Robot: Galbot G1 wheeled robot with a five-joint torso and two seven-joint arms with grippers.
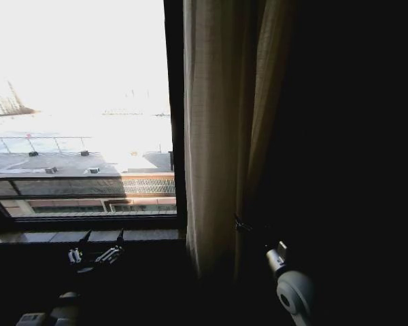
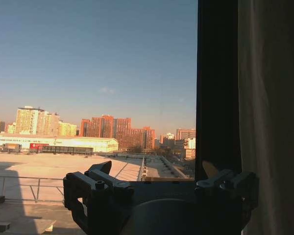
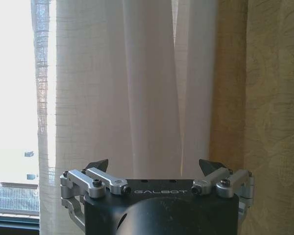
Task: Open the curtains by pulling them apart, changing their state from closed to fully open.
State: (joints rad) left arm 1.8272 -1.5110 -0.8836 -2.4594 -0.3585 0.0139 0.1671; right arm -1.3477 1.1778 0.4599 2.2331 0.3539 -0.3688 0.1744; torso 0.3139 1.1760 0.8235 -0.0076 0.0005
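My right gripper stands with its jaws spread wide and nothing between them, the two dark fingertips pointing straight at the fabric ahead. Directly in front of it hangs the curtains' gathered sheer panel, pleats running top to bottom, so its long axis is vertical and my open jaws straddle it crosswise. From my wrist the cloth seems close, near but apparently not yet touching the tips; I cannot be sure of the gap. Just beyond the sheer folds hangs a heavier yellowish drape, and on the other side bright glass shows past the panel's edge. From my head I see that same bunched panel beside the dark window frame bar, with my right arm low and just beside its lower folds. My left gripper is likewise spread and empty, held low near the sill and facing the bare pane, with the frame bar and the panel's edge off to its side. So the right arm is plainly the nearer one to the cloth. I judge this side already largely drawn back, since the window before me lies uncovered; what remains turns on closing across those vertical pleats.
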